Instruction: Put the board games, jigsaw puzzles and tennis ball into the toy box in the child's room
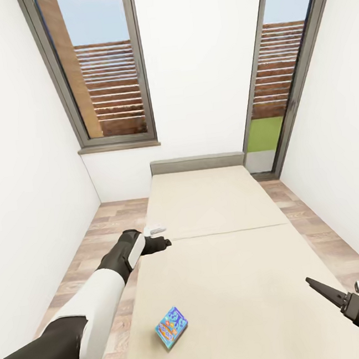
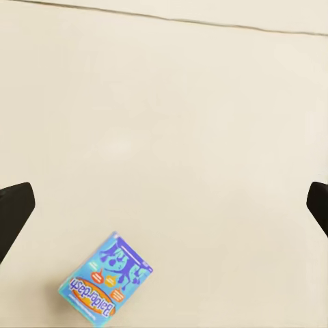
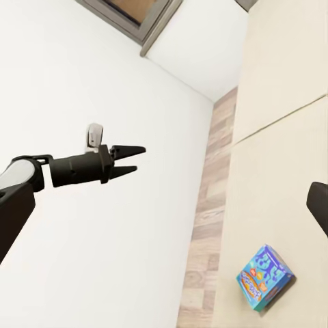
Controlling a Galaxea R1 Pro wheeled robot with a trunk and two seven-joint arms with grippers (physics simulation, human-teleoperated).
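One board game (image 1: 172,326), a small blue box with colourful print, lies flat on the beige bed (image 1: 225,241) near its front left edge. It also shows in the left wrist view (image 2: 106,283) and the right wrist view (image 3: 266,277). My left gripper (image 1: 165,242) hangs open over the bed's left edge, well beyond the box, with nothing between its fingers (image 3: 130,149). My right gripper (image 1: 314,284) hovers open over the bed's front right, its dark fingertips (image 3: 318,205) wide apart and empty. The table, toy box, jigsaw puzzles and tennis ball are out of view.
The bed fills the middle of a narrow room, with a grey headboard (image 1: 197,163) at the far wall. Strips of wooden floor (image 1: 102,238) run along both sides. White walls stand close on each side. Two tall windows (image 1: 106,71) are at the back.
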